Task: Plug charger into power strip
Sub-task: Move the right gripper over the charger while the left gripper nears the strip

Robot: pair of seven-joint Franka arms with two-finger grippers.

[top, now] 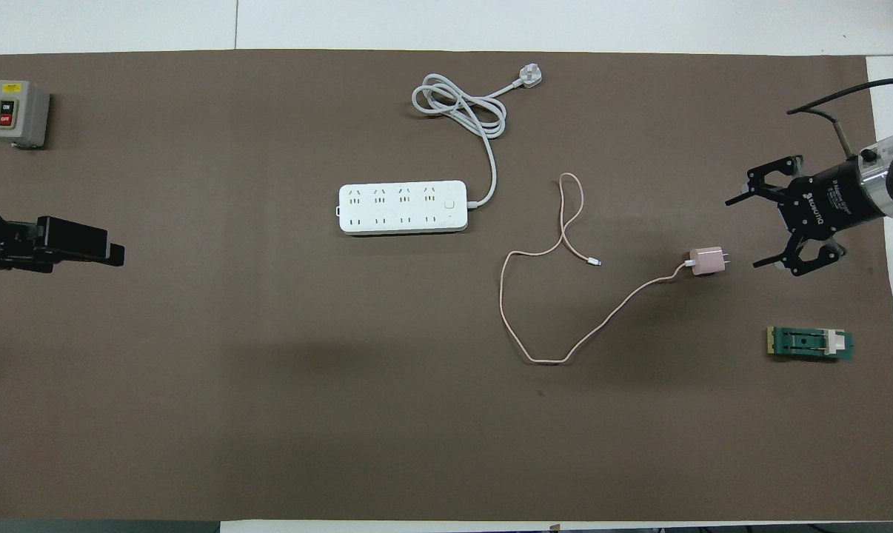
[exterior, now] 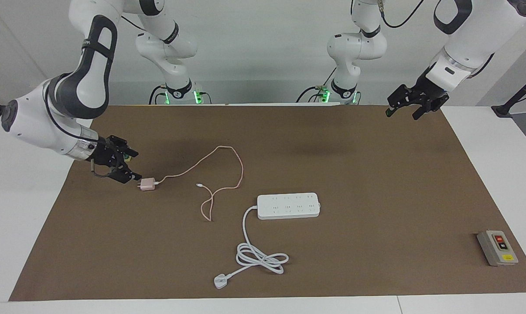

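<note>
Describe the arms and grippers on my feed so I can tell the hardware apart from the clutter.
Both arms have glossy white shells with dark grey joint sections and black cables along them. Green lights glow at their bases. The right gripper and left gripper are black open-frame linkages with slim black fingers; white lettering marks the right gripper's black wrist.
</note>
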